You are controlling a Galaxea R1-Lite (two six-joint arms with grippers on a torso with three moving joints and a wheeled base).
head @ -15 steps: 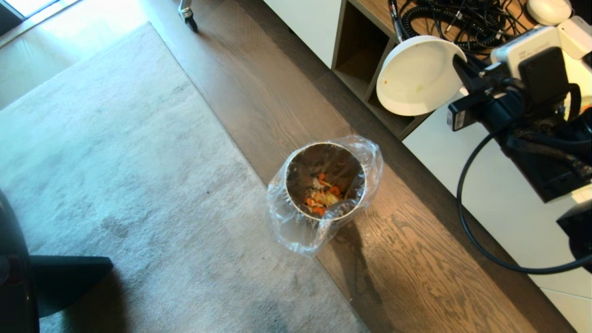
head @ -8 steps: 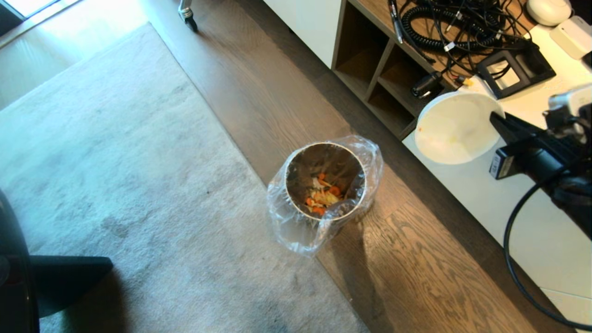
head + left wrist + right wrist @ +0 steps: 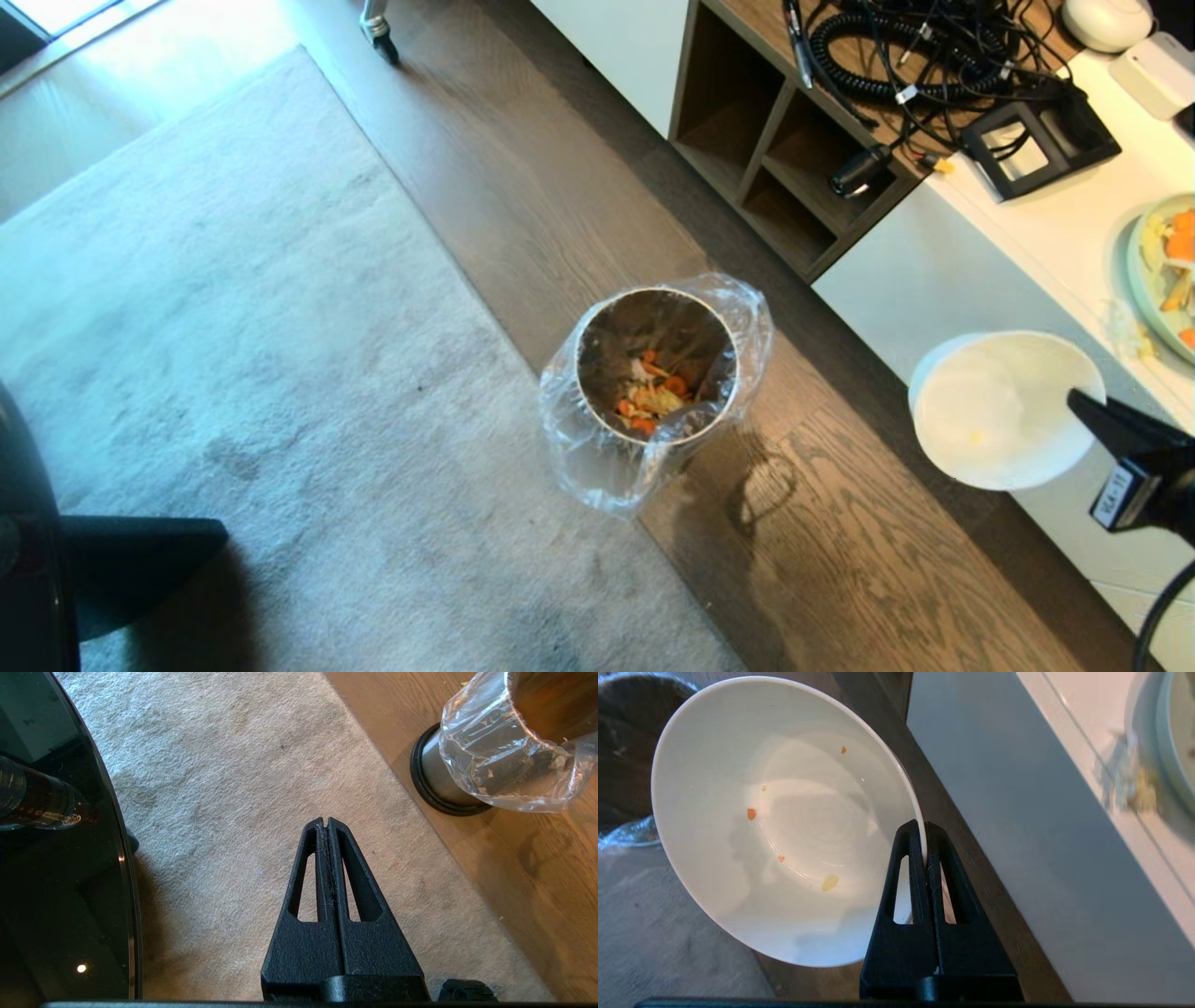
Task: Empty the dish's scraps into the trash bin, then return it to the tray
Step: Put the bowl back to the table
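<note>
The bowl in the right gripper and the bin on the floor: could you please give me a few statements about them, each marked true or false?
1. The right gripper is clamped on the rim of the white bowl. True.
2. The bowl holds a full heap of scraps. False: only a few tiny bits cling inside.
3. Orange and pale scraps lie inside the metal bin. True.
4. The bin has no liner. False: a clear plastic bag drapes over it.
5. The left gripper is holding a plate. False: it is shut on nothing, above the carpet.
</note>
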